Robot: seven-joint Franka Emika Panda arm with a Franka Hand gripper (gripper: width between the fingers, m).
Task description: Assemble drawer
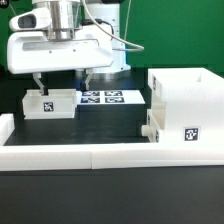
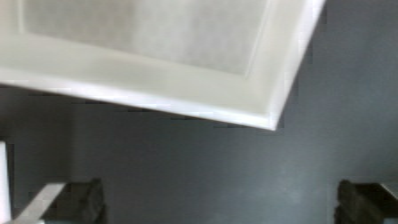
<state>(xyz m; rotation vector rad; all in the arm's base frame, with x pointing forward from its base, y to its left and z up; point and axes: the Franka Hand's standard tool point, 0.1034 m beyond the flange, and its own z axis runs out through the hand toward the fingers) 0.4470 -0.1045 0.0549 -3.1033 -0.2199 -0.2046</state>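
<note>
On dark table [image 1: 110, 128], at the exterior view's right: tall box [image 1: 185, 100] of the drawer, upright, with what looks like one knobbed tray [image 1: 151, 128] already seated low in it, knob poking out. Along the near edge: long low border wall [image 1: 100, 155]. Farther back, flat marker board [image 1: 102, 98]. Just beside that board, at the exterior view's left and well apart from the box: loose second tray [image 1: 48, 102], tag showing.

Above that tray hangs the gripper [image 1: 61, 82], spread wide, holding nothing; in the wrist view, fingertips [image 2: 68, 200] bare, only table between them.

Reads as the approach to grasp the loose tray. Calls next for lowering, straddling one tray wall, closing, then carrying across to the box's free slot.
</note>
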